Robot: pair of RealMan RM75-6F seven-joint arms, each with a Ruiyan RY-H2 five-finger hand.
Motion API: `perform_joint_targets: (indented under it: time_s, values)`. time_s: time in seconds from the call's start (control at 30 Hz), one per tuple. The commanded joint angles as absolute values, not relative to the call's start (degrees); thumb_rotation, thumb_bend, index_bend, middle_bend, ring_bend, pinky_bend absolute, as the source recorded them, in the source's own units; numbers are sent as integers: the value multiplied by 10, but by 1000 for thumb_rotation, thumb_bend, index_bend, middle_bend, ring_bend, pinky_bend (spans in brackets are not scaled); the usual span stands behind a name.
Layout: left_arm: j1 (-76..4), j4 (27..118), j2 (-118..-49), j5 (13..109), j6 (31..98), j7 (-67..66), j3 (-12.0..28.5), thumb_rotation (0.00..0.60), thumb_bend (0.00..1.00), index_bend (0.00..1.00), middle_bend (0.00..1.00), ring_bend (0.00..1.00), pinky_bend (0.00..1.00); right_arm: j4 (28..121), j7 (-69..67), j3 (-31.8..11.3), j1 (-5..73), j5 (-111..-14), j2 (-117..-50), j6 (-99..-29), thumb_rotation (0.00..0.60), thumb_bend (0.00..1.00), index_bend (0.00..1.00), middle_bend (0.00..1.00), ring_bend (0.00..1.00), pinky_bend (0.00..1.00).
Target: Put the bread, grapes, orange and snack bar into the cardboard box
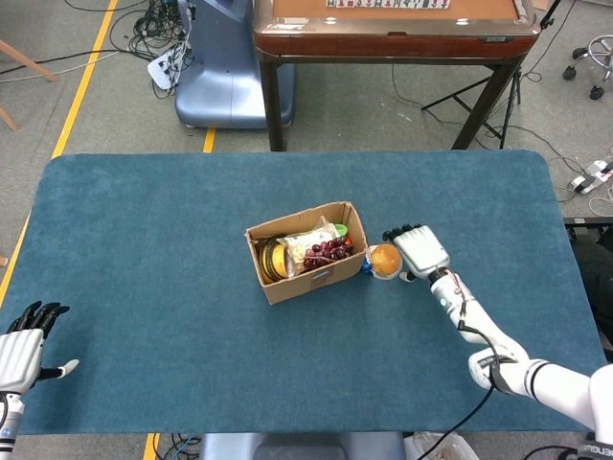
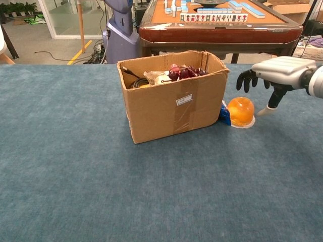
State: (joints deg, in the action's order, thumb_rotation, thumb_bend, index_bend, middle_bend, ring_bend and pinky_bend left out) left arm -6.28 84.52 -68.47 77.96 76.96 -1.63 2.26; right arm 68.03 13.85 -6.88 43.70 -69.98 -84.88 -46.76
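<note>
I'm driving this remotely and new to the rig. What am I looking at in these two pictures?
Both pictures come from the robot's own cameras: one looks down from its head, one looks forward from its chest. On the blue felt table stands an open brown cardboard box with dark red grapes and wrapped food inside. Beside the box sits a round orange. The white right hand, fingers spread, hovers next to the orange, holding nothing. The left hand hovers open at the table's near corner.
</note>
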Motion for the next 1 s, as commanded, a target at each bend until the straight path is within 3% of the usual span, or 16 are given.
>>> perform_joint_targets:
  time_s: [0.03, 0.33, 0.53, 1.0]
  values:
    - [-63, 845, -684, 779, 770, -16, 23, 600, 0, 200, 158, 72, 178, 668, 149, -70, 444, -696, -861, -461, 600, 0, 303, 323, 273, 399]
    - [-62, 846, -683, 779, 770, -14, 23, 600, 0, 201, 159, 73, 178, 645, 163, -68, 453, -689, -883, -442, 600, 0, 303, 341, 273, 399]
    - [-62, 846, -682, 780, 768, -15, 22, 600, 0, 205, 159, 73, 178, 654, 159, -64, 449, -692, -877, -442, 600, 0, 353, 417, 320, 399]
    - [-63, 847, -683, 769, 760, -26, 23, 600, 0, 221, 162, 74, 178, 737, 163, -41, 439, -679, -796, -407, 600, 7, 436, 510, 420, 401]
